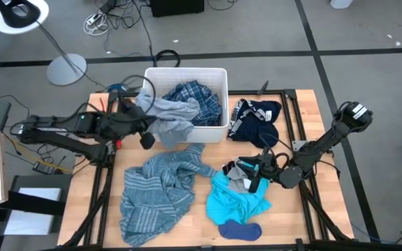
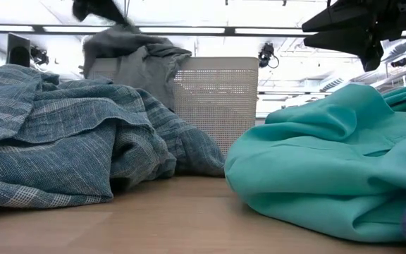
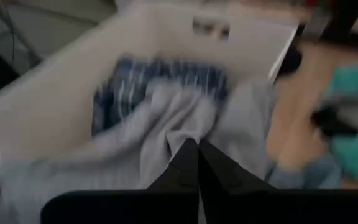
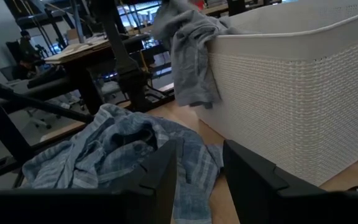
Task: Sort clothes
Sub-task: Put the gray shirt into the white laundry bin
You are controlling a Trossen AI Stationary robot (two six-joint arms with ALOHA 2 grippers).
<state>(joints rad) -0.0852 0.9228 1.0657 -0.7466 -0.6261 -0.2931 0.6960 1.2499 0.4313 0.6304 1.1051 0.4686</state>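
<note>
My left gripper (image 1: 142,115) is shut on the grey shirt (image 1: 169,115) above the near left corner of the white bin (image 1: 218,73). In the low view the left gripper (image 2: 101,8) is high up, with the shirt (image 2: 136,60) below it. The blue plaid shirt (image 1: 190,94) lies in the bin. My right gripper (image 1: 257,171) is open and empty, just above the turquoise garment (image 1: 236,201). The grey-blue striped top (image 1: 160,187) lies crumpled at the near left. The navy white-striped piece (image 1: 253,115) lies right of the bin. The dark blue sock lies at the near edge. My left gripper pinches a bunched fold of the grey shirt (image 3: 185,127) between its two shut fingers, coming from above. The shirt hangs below the fingers. Its lower part drapes over the bin's near rim (image 1: 187,129), partly inside and partly outside the bin.
The bin's near wall (image 4: 291,93) stands ahead of my right gripper (image 4: 197,168), with the striped top (image 4: 117,149) to one side of it. A small grey cloth (image 1: 237,176) lies under my right gripper. Bare wood shows at the table's near right (image 1: 288,216).
</note>
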